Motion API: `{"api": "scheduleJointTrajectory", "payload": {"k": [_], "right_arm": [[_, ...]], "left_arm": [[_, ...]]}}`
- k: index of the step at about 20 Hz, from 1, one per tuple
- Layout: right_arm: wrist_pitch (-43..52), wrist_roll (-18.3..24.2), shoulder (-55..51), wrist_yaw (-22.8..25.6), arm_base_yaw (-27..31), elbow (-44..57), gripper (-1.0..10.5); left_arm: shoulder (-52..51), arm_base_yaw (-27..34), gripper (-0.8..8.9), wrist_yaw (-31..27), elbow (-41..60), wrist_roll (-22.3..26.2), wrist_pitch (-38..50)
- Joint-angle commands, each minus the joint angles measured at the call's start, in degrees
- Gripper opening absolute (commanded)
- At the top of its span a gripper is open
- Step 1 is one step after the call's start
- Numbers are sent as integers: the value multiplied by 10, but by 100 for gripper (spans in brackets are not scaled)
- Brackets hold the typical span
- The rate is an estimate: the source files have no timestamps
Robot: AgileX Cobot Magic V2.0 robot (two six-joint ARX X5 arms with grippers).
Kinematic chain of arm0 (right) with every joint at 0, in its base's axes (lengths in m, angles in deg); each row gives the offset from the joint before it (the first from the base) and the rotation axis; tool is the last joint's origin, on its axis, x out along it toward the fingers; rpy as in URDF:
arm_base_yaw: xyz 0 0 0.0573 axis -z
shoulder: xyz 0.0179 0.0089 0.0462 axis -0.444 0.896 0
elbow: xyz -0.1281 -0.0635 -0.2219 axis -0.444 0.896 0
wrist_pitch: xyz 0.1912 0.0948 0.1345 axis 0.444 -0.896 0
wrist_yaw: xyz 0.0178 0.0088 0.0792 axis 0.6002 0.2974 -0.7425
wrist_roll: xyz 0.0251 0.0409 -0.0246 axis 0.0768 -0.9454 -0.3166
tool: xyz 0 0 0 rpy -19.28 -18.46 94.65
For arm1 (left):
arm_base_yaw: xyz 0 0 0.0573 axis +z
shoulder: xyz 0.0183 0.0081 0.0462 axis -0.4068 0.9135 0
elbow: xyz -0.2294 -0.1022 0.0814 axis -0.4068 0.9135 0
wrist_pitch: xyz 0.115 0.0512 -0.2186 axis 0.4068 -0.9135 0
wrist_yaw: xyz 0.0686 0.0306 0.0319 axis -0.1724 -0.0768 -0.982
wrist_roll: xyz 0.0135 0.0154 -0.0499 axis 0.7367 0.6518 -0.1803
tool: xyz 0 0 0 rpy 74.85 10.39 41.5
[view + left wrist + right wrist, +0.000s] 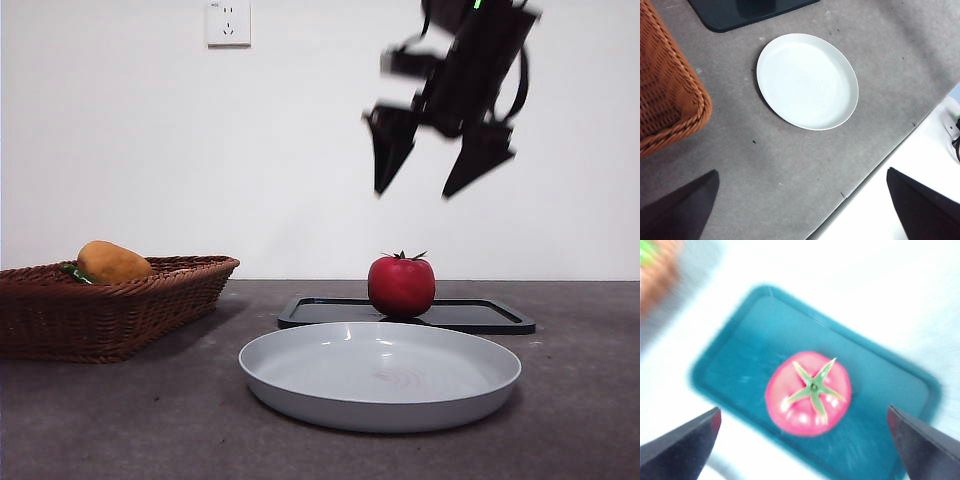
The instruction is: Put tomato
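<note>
- The right pincer [428,190] hangs high in the air, jaws spread wide with nothing between them.
- Straight below it, a touch toward the basket side, the tomato [401,286] sits upright on the dark tray [480,316], stem star pointing up at the pincer.
- From the right wrist the tomato [808,393] lies about midway between the two jaws, but the coming move is up and away from it.
- The tomato is round, with no long axis to line up against; the jaws look open wide enough to straddle it.
- The left pincer [805,207] is also wide open and empty, off above the tabletop [790,170] with the white plate [807,81] ahead of it; no tomato shows in its view, so the right arm is clearly the nearer one.
- The wicker basket [110,305] stands well away from the right pincer.
</note>
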Motion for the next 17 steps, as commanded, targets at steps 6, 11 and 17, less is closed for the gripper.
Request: {"api": "scheduleJointTrajectory", "payload": {"k": [6,11,17], "right_arm": [[-141,-9,-224,-19,-3,6,543],[-151,-23,-377,-76,-3,152,543],[-173,-54,-536,-153,-3,305,543]], "left_arm": [[3,-2,561,3,-10,7,5],[3,-2,561,3,-10,7,6],[3,-2,561,3,-10,7,6]]}}
